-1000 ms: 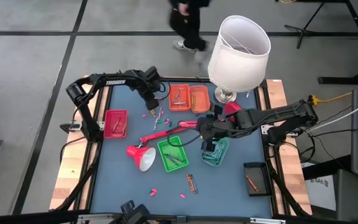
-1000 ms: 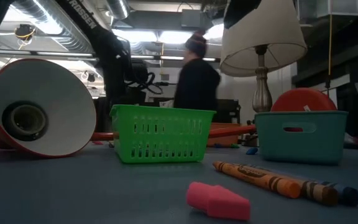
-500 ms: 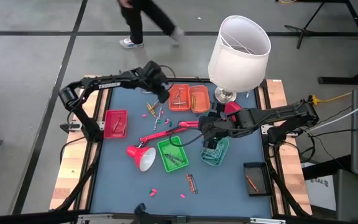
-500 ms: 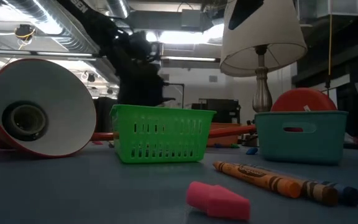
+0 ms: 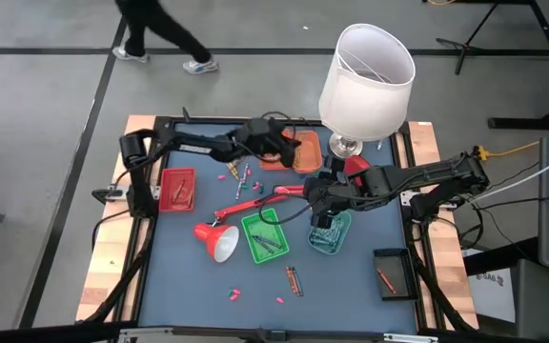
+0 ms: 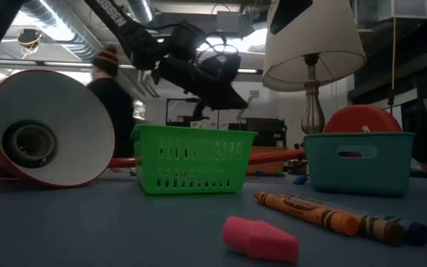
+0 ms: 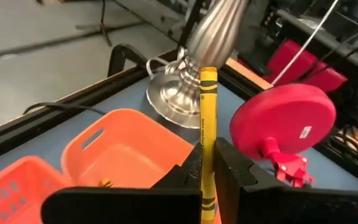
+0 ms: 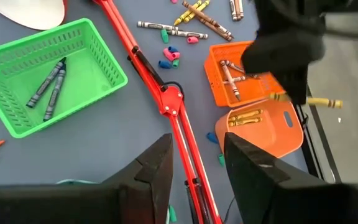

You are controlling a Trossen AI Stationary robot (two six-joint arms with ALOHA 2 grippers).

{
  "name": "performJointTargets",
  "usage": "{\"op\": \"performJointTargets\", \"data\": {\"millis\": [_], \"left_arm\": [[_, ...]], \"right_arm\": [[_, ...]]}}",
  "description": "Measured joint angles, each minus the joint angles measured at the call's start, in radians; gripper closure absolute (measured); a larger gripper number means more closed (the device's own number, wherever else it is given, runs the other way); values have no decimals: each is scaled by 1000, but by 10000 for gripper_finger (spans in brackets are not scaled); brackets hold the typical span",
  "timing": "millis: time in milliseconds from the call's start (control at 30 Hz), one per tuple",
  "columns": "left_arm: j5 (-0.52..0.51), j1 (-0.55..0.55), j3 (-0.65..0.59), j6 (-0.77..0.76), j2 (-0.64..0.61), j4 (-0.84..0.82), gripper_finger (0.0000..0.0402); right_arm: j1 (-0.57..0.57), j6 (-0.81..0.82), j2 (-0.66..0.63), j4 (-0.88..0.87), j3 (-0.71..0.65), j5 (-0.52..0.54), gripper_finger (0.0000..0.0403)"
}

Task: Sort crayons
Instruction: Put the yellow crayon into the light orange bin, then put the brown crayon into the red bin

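Note:
My left gripper (image 5: 289, 145) hangs above the two orange trays (image 5: 306, 154) at the table's far side, shut on a yellow crayon (image 7: 208, 106). That crayon also shows in the right wrist view (image 8: 316, 101). My right gripper (image 8: 194, 177) is open and empty above the teal basket (image 5: 334, 234). Loose crayons (image 5: 239, 174) lie flat on the blue table left of the orange trays, and more (image 5: 294, 279) lie near the front. Two dark crayons (image 8: 50, 84) lie in the green basket (image 5: 263, 236). Several crayons (image 8: 244, 118) lie in the orange trays. My left gripper pinches the yellow crayon between its two fingers, at the crayon's lower part (image 7: 206, 163). The crayon runs along the fingers and sticks out well past their tips. It is lifted clear, above the orange tray (image 7: 129, 149).
A red desk lamp lies across the middle, its arm (image 5: 255, 202) by the green basket and its shade (image 5: 215, 238) to the left. A white-shaded table lamp (image 5: 368, 67) stands far right. A red tray (image 5: 177, 188) and a black tray (image 5: 392, 272) sit at the sides. Pink erasers (image 5: 234, 291) lie at the front. A person (image 5: 155, 33) walks beyond the table.
My left gripper has gone from the loose crayons toward the table's right edge and a little up, carrying the yellow crayon until it is above the orange trays. The person behind the table has walked to the left.

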Motion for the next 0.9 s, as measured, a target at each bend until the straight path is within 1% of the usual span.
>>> {"op": "performJointTargets", "data": {"millis": [133, 200, 333, 500, 600, 733, 800, 900], "left_arm": [[-113, -45, 0, 5, 65, 152, 397], [-144, -58, 0, 35, 97, 223, 397], [-158, -68, 0, 109, 139, 280, 392], [-162, -61, 0, 113, 137, 297, 353], [-155, -47, -1, 114, 117, 300, 327], [-137, -26, 1, 113, 94, 292, 302], [-102, -17, 1, 113, 93, 291, 293], [11, -1, 0, 113, 55, 241, 285]], "right_arm": [[0, 1, 0, 3, 0, -1, 262], [0, 1, 0, 4, 0, -1, 262], [0, 3, 0, 5, 0, -5, 262], [0, 4, 0, 16, 0, -16, 262], [0, 4, 0, 46, 0, -17, 262], [0, 4, 0, 65, 0, -17, 262], [0, 4, 0, 63, 0, -17, 262], [0, -3, 1, 70, 0, -17, 262]]}}
